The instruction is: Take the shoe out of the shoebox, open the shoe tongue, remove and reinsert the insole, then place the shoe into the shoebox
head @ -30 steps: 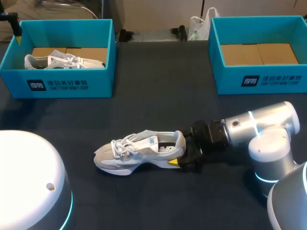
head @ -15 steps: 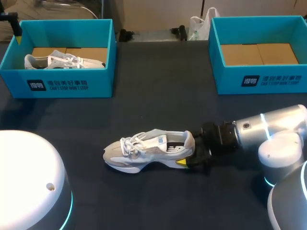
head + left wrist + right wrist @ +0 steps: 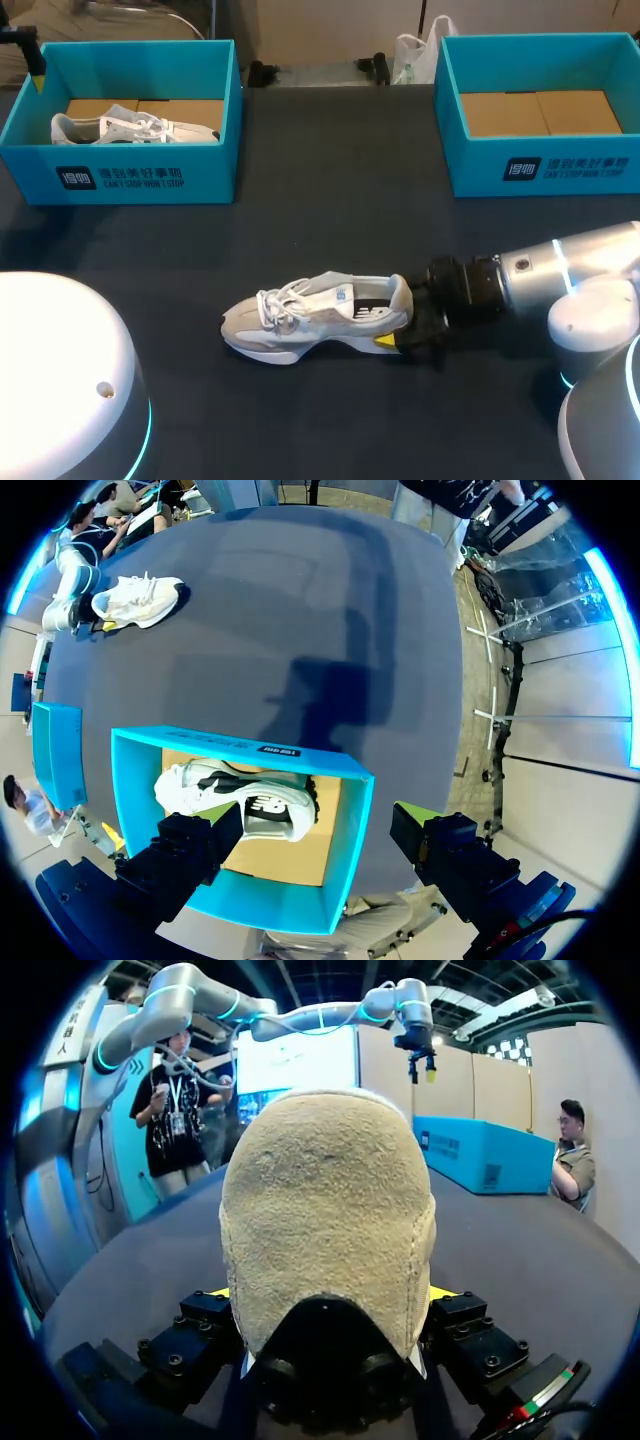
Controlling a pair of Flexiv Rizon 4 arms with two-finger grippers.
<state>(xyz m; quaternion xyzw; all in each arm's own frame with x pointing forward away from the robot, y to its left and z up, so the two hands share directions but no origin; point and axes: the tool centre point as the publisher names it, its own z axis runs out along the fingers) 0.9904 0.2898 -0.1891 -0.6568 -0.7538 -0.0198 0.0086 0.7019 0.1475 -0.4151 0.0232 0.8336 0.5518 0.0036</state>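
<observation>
Over on your left, the left shoebox (image 3: 120,170) sits at the far side of the dark table (image 3: 330,230). A second shoe (image 3: 130,128) lies inside it on the cardboard floor. Your left gripper (image 3: 300,830) hangs high over that box with its fingers spread wide and nothing between them. From its wrist you look straight down into the box, and the white shoe there sits mostly by the left one of the two finger blocks, far below them.

Moving to the middle, the shoe (image 3: 320,318) is out on the table, nearer your side and well apart from both boxes. It stands sole down, laces up, with the toe pointing left and the heel to the right.

Your right gripper (image 3: 400,335) is clamped on that heel. In the wrist view the suede heel fills the space between the fingers, and a yellow tip presses in from each side. From above, one yellow tip shows low against the sole. The right arm (image 3: 540,280) comes in low from the right, almost level with the table.

At the far right stands the right shoebox (image 3: 540,165), with its cardboard floor showing.
</observation>
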